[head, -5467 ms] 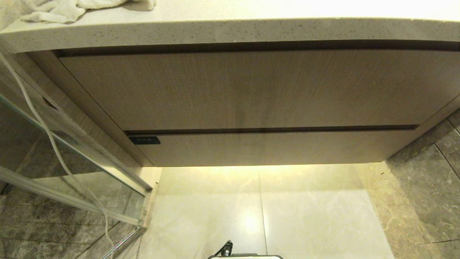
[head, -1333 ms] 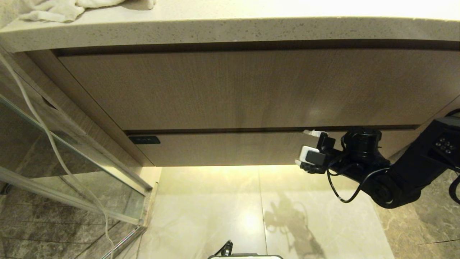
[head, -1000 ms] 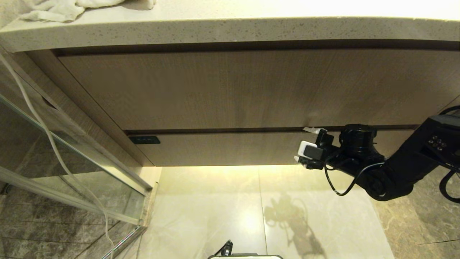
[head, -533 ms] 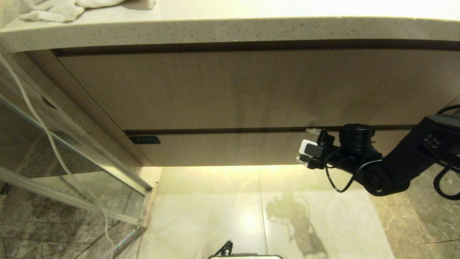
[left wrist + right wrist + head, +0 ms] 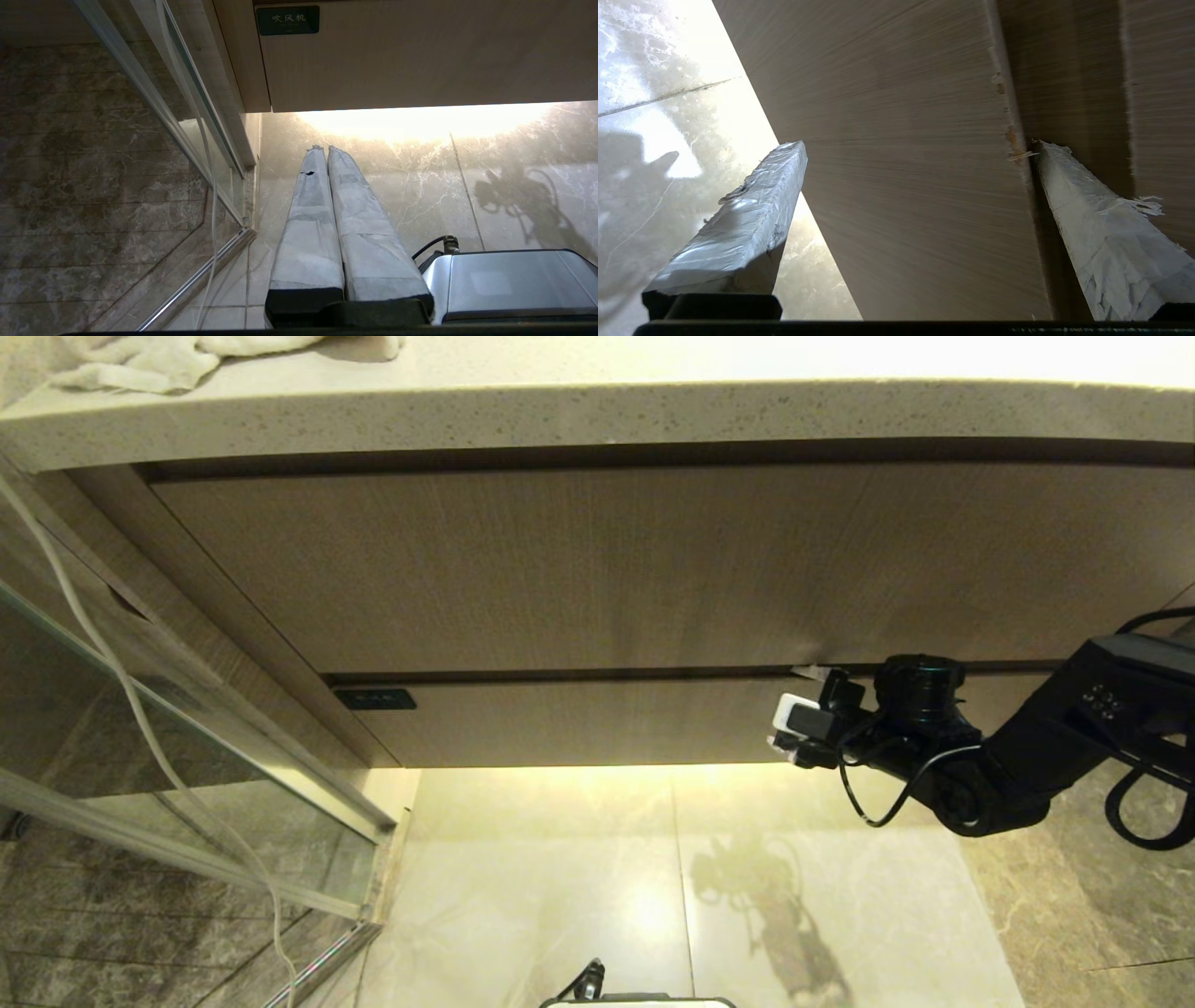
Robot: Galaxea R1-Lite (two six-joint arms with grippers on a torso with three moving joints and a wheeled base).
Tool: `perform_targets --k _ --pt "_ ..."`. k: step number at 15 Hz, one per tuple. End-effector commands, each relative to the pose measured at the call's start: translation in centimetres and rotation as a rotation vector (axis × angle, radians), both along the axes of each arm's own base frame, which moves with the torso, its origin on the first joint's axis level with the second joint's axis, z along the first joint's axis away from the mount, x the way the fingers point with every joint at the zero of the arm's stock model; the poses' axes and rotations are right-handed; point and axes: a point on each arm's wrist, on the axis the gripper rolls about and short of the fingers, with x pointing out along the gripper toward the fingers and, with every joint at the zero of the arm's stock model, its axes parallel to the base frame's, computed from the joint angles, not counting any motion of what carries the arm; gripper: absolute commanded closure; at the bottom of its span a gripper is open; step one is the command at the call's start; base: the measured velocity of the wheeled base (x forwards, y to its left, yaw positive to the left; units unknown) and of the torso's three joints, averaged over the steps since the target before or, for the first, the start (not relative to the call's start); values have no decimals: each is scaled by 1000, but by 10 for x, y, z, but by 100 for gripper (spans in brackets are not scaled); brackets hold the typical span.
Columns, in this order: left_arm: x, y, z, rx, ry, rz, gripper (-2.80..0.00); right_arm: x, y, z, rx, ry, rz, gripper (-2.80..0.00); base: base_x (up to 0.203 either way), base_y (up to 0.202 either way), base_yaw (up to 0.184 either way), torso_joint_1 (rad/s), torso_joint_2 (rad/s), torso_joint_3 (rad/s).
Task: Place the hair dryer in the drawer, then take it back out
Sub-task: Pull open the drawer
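The drawer point(image 5: 607, 721) is the low wood-grain front with a small black label point(image 5: 375, 699); it stands closed. My right gripper point(image 5: 795, 709) is at its right part, open, straddling the front. In the right wrist view the right gripper point(image 5: 919, 147) has one taped finger point(image 5: 1092, 219) in the dark gap along the drawer's upper edge and the other finger point(image 5: 752, 219) past its lower edge. My left gripper point(image 5: 322, 148) is parked low over the floor, shut and empty, below the labelled end of the drawer point(image 5: 420, 56). The hair dryer is out of view.
A taller wood-grain panel point(image 5: 607, 569) sits above the drawer under a speckled stone counter point(image 5: 597, 415) with a white towel point(image 5: 159, 359). A glass door point(image 5: 187, 737) and a hanging white cord point(image 5: 121, 681) stand at left. My base point(image 5: 509, 284) is beside the left gripper.
The right arm has come in from the right. Over the last second its gripper crept slightly closer to the drawer front, its upper finger settling at the gap. Drawer unchanged.
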Motion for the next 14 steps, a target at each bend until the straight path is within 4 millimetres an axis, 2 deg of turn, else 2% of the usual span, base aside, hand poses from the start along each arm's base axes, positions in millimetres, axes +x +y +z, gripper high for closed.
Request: perform_targets --k 1,9,14 --pt "0 0 0 0 3 0 0 4 0 -1 -5 -7 3 -280 0 0 0 0 0 0" --pt "0 0 0 0 3 0 0 5 0 -9 -26 53 -37 -280 0 0 0 0 0 0" --pt "0 0 0 0 3 0 0 -4 -2 1 -36 141 -78 -280 0 0 0 0 0 0"
